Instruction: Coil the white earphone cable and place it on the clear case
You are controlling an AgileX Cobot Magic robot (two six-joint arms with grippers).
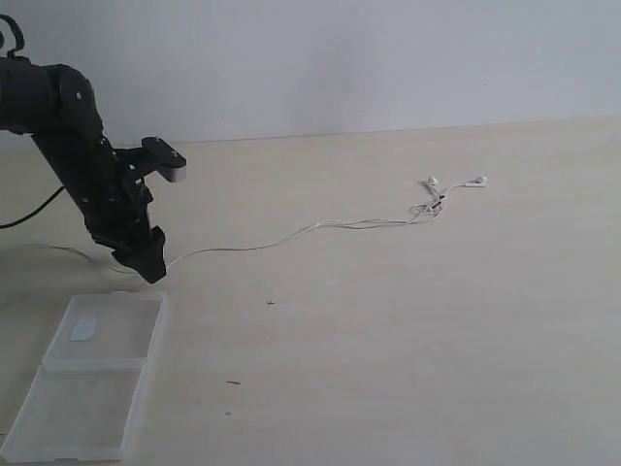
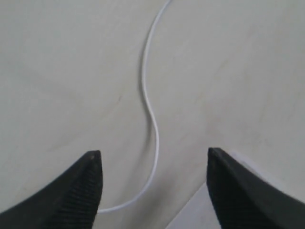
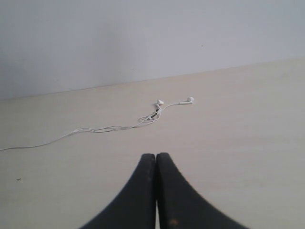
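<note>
- Your left gripper (image 1: 147, 272) hangs tip-down just beyond the far edge of the clear case (image 1: 87, 408). Its jaws stand wide apart and clamp nothing.
- In the left wrist view the white earphone cable (image 2: 145, 81) lies flat on the table (image 2: 57, 71) and runs between the two fingers (image 2: 88, 191). Its near end curves out of sight behind one finger.
- From that spot beside the case, the white earphone cable (image 1: 320, 226) stretches uncoiled across the table (image 1: 388, 340), away from the case. It ends in a small tangle with the two earbuds (image 1: 432, 182), well apart from the case.
- The clear case lies open and flat, both halves side by side. A whitish label patch (image 1: 83, 330) sits in the half nearer your left gripper, and no part of the cable rests on the case.
- Your right gripper (image 3: 156, 155) has its jaws pressed together on nothing. Its camera looks across bare table toward the earbuds (image 3: 159, 101), far from the case.
</note>
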